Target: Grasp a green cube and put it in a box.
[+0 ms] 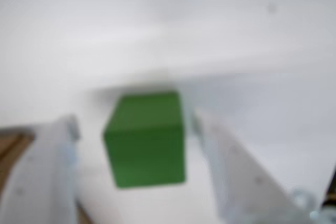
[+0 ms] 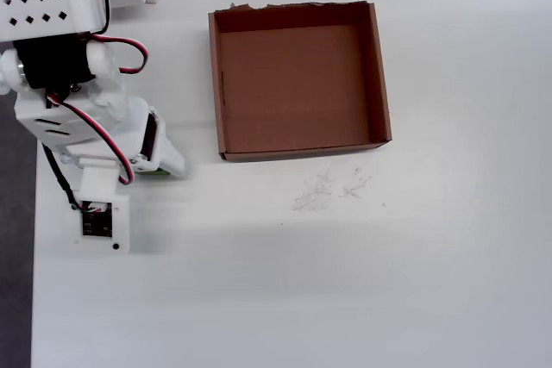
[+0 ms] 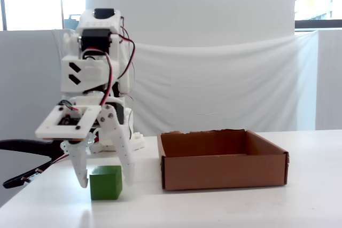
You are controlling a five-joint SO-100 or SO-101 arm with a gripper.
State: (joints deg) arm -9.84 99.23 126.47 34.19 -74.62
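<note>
Green cube [image 3: 106, 182] rests on table [image 3: 224, 206], left of cardboard box [image 3: 222, 173] in fixed view. Gripper [image 3: 105, 181] fingers straddle it, partly open, gaps both sides. Risk: uneven closing nudges cube aside.

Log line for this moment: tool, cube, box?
tool: open, fingers straddling cube | green cube: on table, not gripped | box: empty, right of cube in fixed view | phase: pre-grasp

In the fixed view, green cube [image 3: 106, 182] between the fingers [image 3: 80, 170]; box [image 3: 222, 172] right.
</note>
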